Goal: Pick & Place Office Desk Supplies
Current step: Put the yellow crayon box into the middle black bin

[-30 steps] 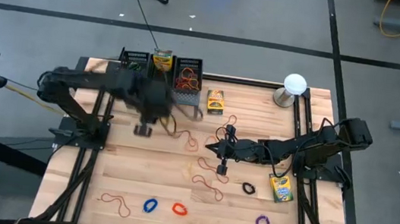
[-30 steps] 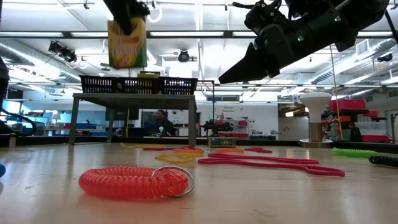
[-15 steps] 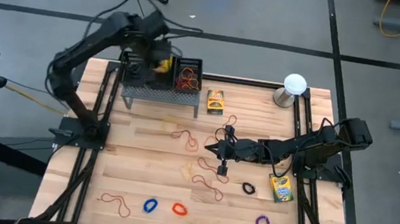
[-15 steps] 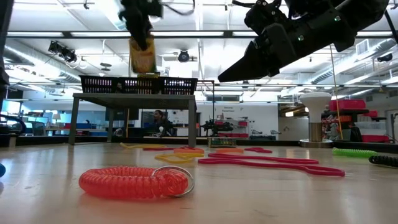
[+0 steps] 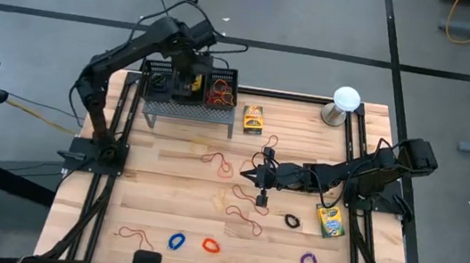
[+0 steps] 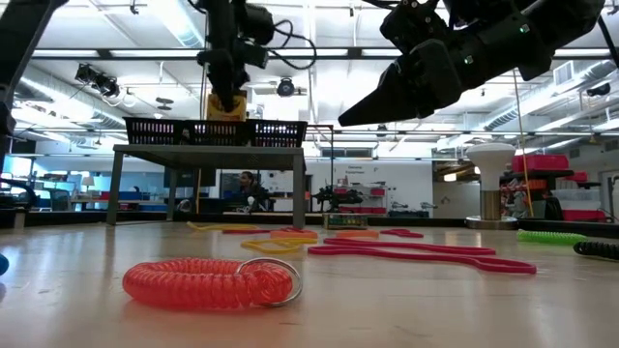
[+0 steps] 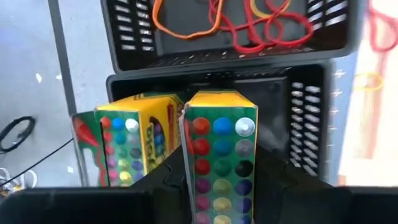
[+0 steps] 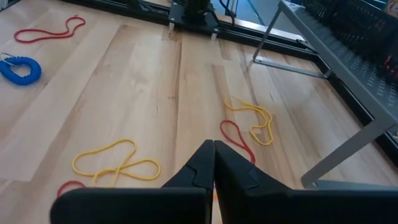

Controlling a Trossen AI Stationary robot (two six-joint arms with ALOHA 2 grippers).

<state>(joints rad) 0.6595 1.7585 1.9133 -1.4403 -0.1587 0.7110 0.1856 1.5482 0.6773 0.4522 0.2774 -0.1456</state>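
Wooden table [image 5: 164, 195] from above: left claw [image 5: 190, 70] over black bins [image 5: 191, 90], clamped on crayon box [image 5: 192, 76]; right claw [image 5: 263, 176] pinched shut, empty, above scattered bands [image 5: 243, 213].
Low view: box [image 6: 224, 104] held just above bin rim.
Left wrist: box [image 7: 219, 155] gripped between fingers, beside second box [image 7: 127, 146] in bin.
Right wrist: closed fingertips [image 8: 214, 163] hung over bands.

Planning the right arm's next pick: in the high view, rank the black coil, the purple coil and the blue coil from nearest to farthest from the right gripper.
1. Black coil, just front-right of the right gripper.
2. Purple coil, front edge, right.
3. Blue coil, front edge, left; well apart from the purple one.
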